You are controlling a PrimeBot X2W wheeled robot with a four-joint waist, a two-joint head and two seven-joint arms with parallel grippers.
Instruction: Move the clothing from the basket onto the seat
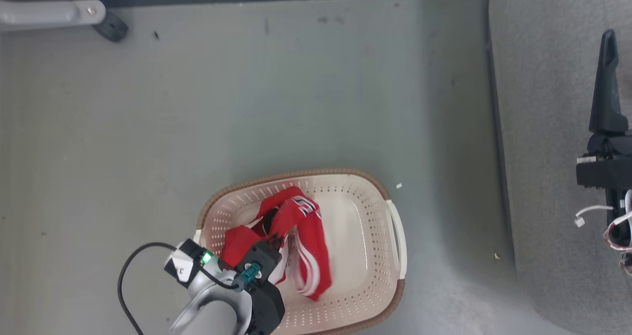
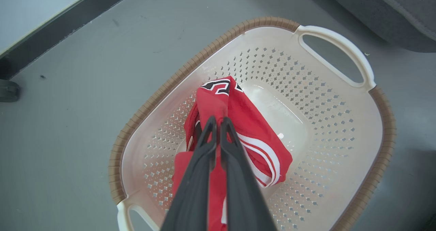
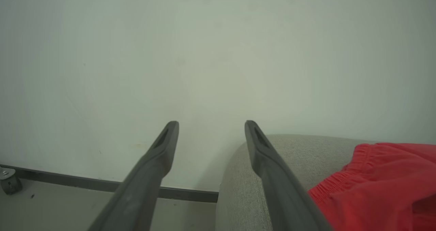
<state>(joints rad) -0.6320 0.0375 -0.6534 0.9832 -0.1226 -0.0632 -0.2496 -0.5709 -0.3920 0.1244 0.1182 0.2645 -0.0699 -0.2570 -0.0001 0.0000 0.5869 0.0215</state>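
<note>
Pinching a fold of the clothing (image 2: 253, 128), my left tool (image 2: 218, 122) was fully closed on it within the basket (image 2: 385, 135), which sat on the floor (image 1: 247, 103) near the seat (image 1: 543, 127). My right tool (image 3: 211, 128) was spread wide, holding nothing, over the seat near another red garment (image 3: 385, 186) lying on that cushion.

basket (image 2: 385, 135): near end cut by bottom edge | clothing (image 2: 252, 128): partly behind left hand (image 2: 218, 120)
</note>
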